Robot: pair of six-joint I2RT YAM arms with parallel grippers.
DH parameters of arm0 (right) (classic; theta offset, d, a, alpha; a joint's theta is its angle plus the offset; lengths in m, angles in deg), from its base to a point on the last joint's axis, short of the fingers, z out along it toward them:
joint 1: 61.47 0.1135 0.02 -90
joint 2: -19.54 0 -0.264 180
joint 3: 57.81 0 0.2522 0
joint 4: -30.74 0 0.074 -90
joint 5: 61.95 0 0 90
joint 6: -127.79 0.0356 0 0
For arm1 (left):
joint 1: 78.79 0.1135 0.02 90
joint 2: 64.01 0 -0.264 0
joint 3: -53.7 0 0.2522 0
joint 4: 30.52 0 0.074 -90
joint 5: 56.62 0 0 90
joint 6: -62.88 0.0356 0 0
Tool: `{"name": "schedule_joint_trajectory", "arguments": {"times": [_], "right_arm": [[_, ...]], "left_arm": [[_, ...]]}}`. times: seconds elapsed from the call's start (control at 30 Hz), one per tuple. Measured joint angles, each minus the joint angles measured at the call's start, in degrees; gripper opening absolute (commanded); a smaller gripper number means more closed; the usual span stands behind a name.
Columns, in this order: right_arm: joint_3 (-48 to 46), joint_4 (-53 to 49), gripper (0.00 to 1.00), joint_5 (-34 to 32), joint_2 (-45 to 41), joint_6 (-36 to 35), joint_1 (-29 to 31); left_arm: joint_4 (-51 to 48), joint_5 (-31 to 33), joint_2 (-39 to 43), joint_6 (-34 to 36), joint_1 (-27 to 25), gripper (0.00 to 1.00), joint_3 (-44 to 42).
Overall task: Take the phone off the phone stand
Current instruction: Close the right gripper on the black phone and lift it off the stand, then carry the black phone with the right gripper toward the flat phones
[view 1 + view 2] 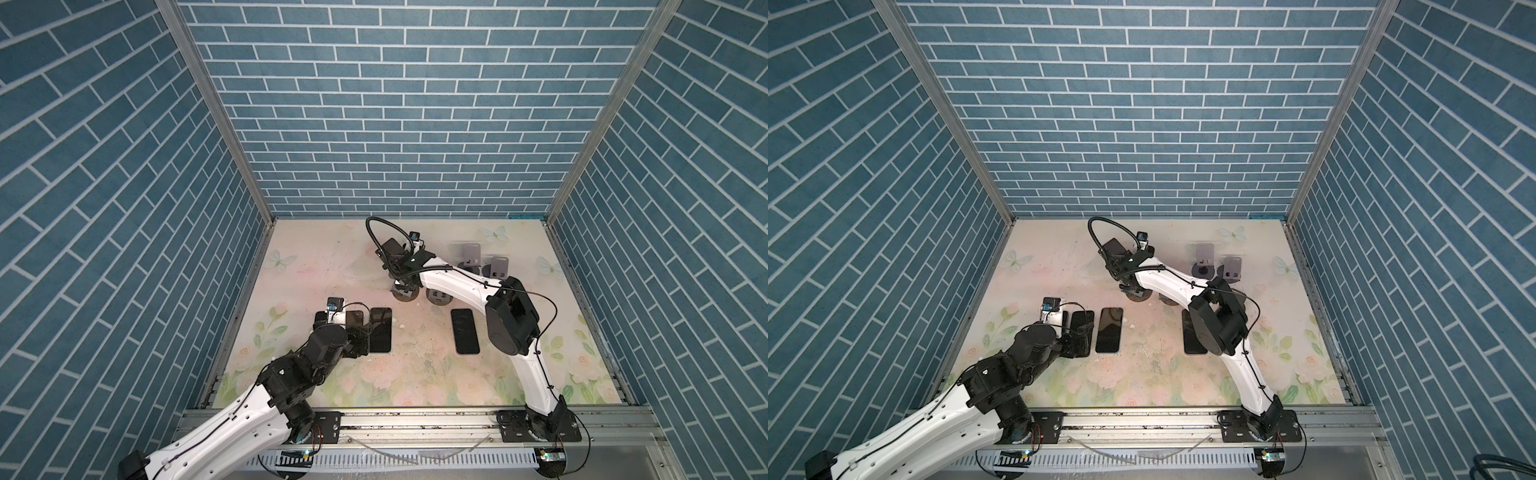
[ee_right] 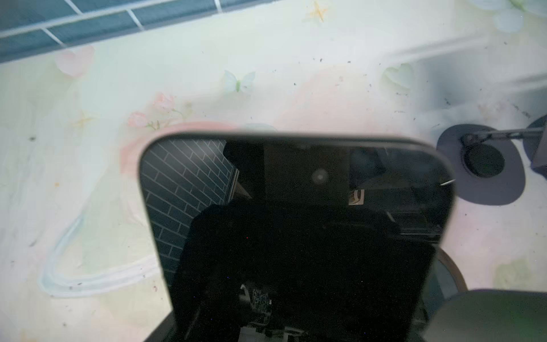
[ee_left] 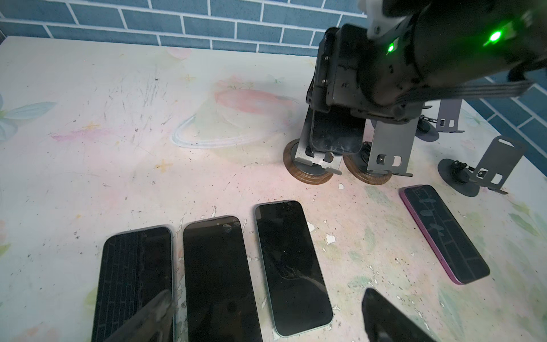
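The right gripper [image 3: 337, 109] is partly closed, clamping the top of the phone [image 3: 336, 136] that leans in its stand [image 3: 318, 161]. The left gripper [image 3: 266, 319] gapes wide and empty above flat phones [image 3: 216, 281].

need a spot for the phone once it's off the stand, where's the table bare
Bare: the gap between the cracked phone and the purple phone, and the back-left table, left of the occupied stand. Crowded: front left, where two more phones lie beside the cracked one below the left gripper; back right, around the grey stands.
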Motion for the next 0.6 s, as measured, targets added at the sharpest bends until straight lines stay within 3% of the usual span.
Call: {"name": "schedule_joint_trajectory", "arguments": {"times": [0.37, 0.6], "right_arm": [[-4.7, 3.52, 0.53, 3.23, -7.65, -8.66, -0.02], [-10.93, 4.35, 0.53, 6.88, -11.8, -13.03, 0.0]], "left_arm": [[-0.63, 0.02, -2.12, -0.33, 0.0, 1.0, 0.46], [-4.72, 0.15, -4.92, -1.42, 0.0, 1.0, 6.6]]}}
